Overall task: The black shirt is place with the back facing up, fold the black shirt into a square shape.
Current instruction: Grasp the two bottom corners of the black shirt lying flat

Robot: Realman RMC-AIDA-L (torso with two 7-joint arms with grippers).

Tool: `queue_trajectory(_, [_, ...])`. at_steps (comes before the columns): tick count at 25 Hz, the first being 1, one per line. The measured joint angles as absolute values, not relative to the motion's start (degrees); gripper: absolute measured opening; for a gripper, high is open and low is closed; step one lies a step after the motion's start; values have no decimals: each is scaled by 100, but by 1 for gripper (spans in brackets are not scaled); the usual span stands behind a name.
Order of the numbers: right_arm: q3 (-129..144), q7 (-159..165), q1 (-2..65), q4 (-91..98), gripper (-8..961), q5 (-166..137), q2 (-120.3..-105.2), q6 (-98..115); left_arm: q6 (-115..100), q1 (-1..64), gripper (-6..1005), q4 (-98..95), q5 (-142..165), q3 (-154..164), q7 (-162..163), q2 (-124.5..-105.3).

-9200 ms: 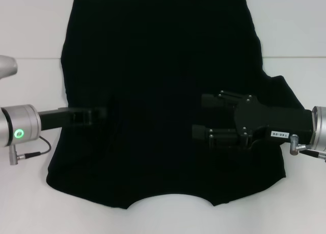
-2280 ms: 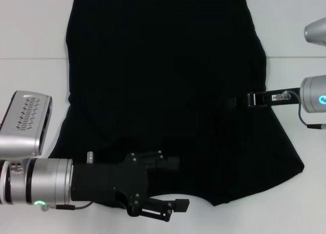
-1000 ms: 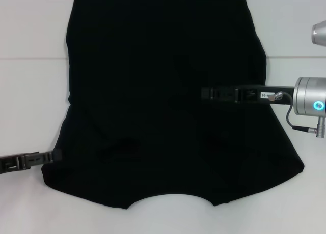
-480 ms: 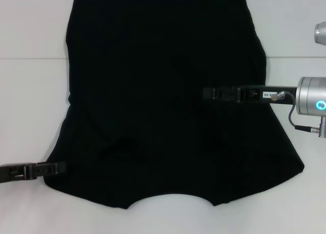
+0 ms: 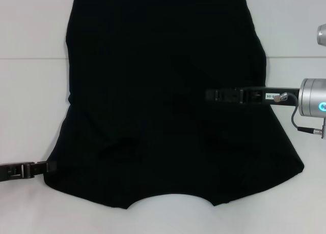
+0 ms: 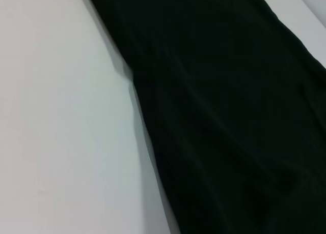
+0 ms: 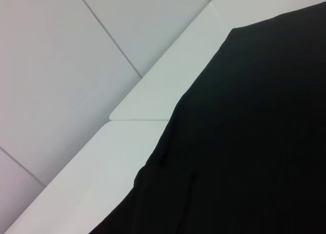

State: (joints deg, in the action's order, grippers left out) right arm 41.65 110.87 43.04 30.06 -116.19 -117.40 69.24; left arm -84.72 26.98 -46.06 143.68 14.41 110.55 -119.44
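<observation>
Two robot arms reached in from opposite sides of a white table [image 5: 30,107] where the black shirt [image 5: 163,91] lay spread flat, its plain dark fabric covering most of the surface and no lettering showing. Seen from the head camera, the left gripper [image 5: 48,167] sat low at the garment's near left corner, its tip right at the cloth's edge; whether its jaws were spread or pinching the fabric could not be told, as it appeared only edge-on. The right gripper [image 5: 211,95] extended over the shirt's right half, its slim black body lying level above the fabric, and its jaw state likewise could not be made out. The left wrist camera showed the shirt's side edge running along bare tabletop, with soft creases in the cloth. The right wrist camera showed the shirt's far edge near the table's corner and a pale panelled wall [image 7: 76,66] beyond.
</observation>
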Motion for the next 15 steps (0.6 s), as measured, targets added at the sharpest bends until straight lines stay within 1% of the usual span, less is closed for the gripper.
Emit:
queue_trajectory(2, [4173, 11092, 4293, 3006, 732, -11621, -11735, 6926, -8472, 2698, 388, -4606, 14371, 1442, 11056, -11944])
queue_trajectory(7, [4184, 11097, 4240, 3041, 732, -11637, -11720, 6935, -8476, 2698, 160, -4606, 14352, 1434, 11057, -11944])
queue_trajectory(9, [4193, 11102, 4201, 3057, 731, -11655, -11688, 6937, -8514, 2699, 116, -4606, 14304, 1410, 11056, -11939])
queue_trajectory(10, [4199, 11121, 4177, 3055, 731, -11664, -11642, 6938, -8528, 2700, 94, -4607, 14290, 1401, 11055, -11934])
queue_trajectory(13, [4210, 11306, 4105, 3015, 731, -11716, -11473, 6971, -8541, 2708, 28, -4610, 14278, 1400, 11056, -11927])
queue_trajectory(15, [4211, 11487, 4031, 3015, 731, -11816, -11339, 7071, -8550, 2716, 28, -4609, 14257, 1401, 11056, -11926])
